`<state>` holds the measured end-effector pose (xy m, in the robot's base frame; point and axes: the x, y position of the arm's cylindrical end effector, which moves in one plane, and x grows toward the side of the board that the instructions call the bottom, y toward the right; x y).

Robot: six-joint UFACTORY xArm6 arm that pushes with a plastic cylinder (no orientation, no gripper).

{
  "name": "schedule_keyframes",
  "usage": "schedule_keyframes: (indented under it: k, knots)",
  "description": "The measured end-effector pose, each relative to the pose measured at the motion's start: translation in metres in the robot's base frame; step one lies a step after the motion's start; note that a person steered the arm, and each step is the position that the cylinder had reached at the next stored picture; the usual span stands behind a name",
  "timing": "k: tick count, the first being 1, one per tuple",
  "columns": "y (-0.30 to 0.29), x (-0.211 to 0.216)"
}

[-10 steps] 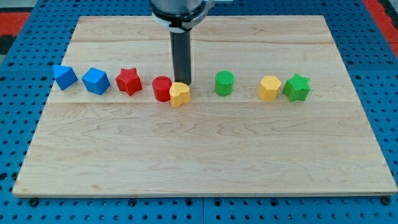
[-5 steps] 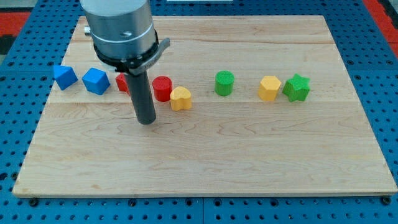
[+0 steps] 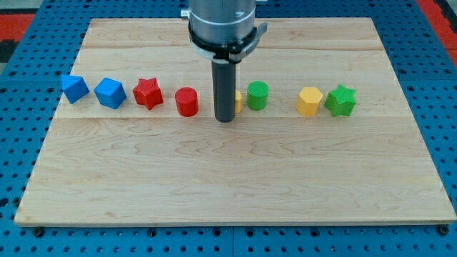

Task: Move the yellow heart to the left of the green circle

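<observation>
The yellow heart (image 3: pixel 238 101) is mostly hidden behind my rod; only a sliver shows just left of the green circle (image 3: pixel 258 95). My tip (image 3: pixel 226 119) rests on the board at the heart's left side, between the red cylinder (image 3: pixel 187 101) and the green circle. The heart sits close to the green circle's left edge; I cannot tell if they touch.
A row of blocks runs across the wooden board (image 3: pixel 235 185): a blue block (image 3: pixel 74 88), a second blue block (image 3: pixel 110 93), a red star (image 3: pixel 148 93), then at the view's right a yellow hexagon (image 3: pixel 309 101) and a green star (image 3: pixel 340 100).
My rod swung from the left of the red cylinder to its right. The yellow heart has moved right, from beside the red cylinder to beside the green circle.
</observation>
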<state>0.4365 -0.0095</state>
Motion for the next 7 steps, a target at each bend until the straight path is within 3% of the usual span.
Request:
schedule_keyframes:
  k: [2, 4, 7]
  knots:
    - [-0.009, 0.04]
    - [-0.04, 0.011]
    - [-0.041, 0.042]
